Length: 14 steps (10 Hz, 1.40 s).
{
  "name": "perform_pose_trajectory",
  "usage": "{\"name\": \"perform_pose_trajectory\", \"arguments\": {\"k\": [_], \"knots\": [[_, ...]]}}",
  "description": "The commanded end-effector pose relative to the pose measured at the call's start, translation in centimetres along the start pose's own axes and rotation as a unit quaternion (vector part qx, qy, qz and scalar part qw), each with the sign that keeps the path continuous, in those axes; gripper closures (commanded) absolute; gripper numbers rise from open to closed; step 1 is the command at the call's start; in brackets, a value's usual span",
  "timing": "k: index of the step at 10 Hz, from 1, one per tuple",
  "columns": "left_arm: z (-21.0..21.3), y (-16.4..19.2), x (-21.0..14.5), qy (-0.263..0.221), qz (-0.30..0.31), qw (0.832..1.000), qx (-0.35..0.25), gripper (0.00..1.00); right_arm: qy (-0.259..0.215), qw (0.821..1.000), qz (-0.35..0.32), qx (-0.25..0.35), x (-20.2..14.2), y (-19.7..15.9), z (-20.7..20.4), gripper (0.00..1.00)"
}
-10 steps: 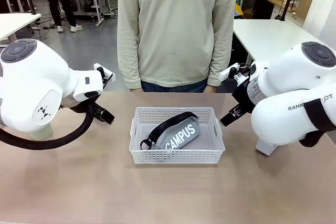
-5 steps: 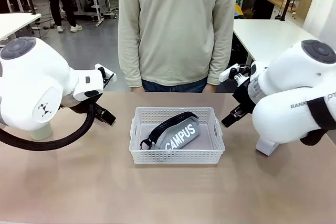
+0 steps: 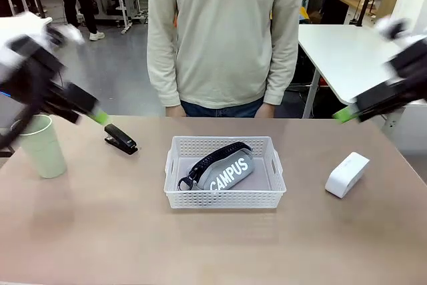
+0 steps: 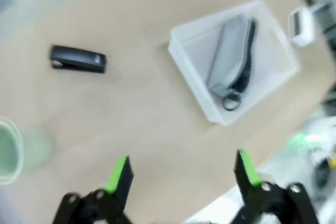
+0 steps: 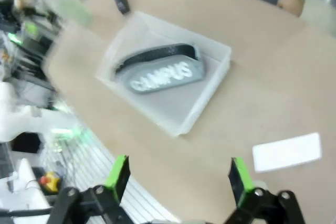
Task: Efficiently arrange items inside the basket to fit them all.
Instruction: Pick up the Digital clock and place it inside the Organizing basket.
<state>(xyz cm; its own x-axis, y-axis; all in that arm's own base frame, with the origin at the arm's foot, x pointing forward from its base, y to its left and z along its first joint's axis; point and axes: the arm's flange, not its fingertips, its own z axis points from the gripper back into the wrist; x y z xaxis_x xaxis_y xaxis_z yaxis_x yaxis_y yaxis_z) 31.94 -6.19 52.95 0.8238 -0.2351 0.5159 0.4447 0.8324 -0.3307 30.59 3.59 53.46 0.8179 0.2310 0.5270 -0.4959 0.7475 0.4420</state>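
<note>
Below the wide, empty left gripper (image 4: 181, 167) and right gripper (image 5: 179, 170), only the pouch (image 3: 227, 170) occupies the basket (image 3: 223, 199); next, the left gripper should keep rising away from the stapler (image 3: 121, 140).

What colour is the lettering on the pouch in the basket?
White, on the grey pouch lying inside the basket; clearest in the front view.

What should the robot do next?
Probably keep raising the open right gripper away from the white boxy device, which lies on the table on that arm's side of the basket. Only the CAMPUS pouch is inside so far; the stapler and cup stand outside, nearer the open left gripper.
</note>
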Motion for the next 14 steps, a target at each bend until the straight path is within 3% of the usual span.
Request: {"name": "perform_pose_trajectory", "arguments": {"k": [1,3,5,6,8,9,10,14], "knots": [[9.2,2.6,-7.2,-0.157,0.136,0.975,-0.082,0.0,-0.139,0.972,-0.168,0.086,-6.2,-4.5,8.5,0.0],[16.1,8.2,-14.0,-0.305,0.276,0.903,-0.126,0.0,-0.252,0.923,-0.253,0.142,-13.2,-9.9,14.3,0.0],[18.3,14.6,-20.5,-0.356,0.377,0.843,-0.142,0.0,-0.33,0.853,-0.346,0.207,-20.5,-16.1,17.1,0.0],[18.2,17.2,-23.3,-0.368,0.409,0.819,-0.163,0.0,-0.351,0.827,-0.381,0.216,-23.3,-18.0,17.2,0.0],[16.8,18.9,-26.2,-0.396,0.442,0.783,-0.187,0.0,-0.365,0.801,-0.43,0.202,-26.1,-19.4,16.4,0.0],[15.8,18.6,-24.8,-0.39,0.455,0.785,-0.155,0.0,-0.365,0.81,-0.434,0.152,-26.0,-19.2,15.7,0.0],[22.6,21.5,-27.6,-0.363,0.456,0.796,-0.165,0.0,-0.352,0.803,-0.437,0.199,-27.8,-20.5,18.6,0.0],[22.6,21.5,-27.6,-0.363,0.456,0.796,-0.165,0.0,-0.352,0.803,-0.437,0.199,-27.8,-20.5,18.6,0.0]]}}
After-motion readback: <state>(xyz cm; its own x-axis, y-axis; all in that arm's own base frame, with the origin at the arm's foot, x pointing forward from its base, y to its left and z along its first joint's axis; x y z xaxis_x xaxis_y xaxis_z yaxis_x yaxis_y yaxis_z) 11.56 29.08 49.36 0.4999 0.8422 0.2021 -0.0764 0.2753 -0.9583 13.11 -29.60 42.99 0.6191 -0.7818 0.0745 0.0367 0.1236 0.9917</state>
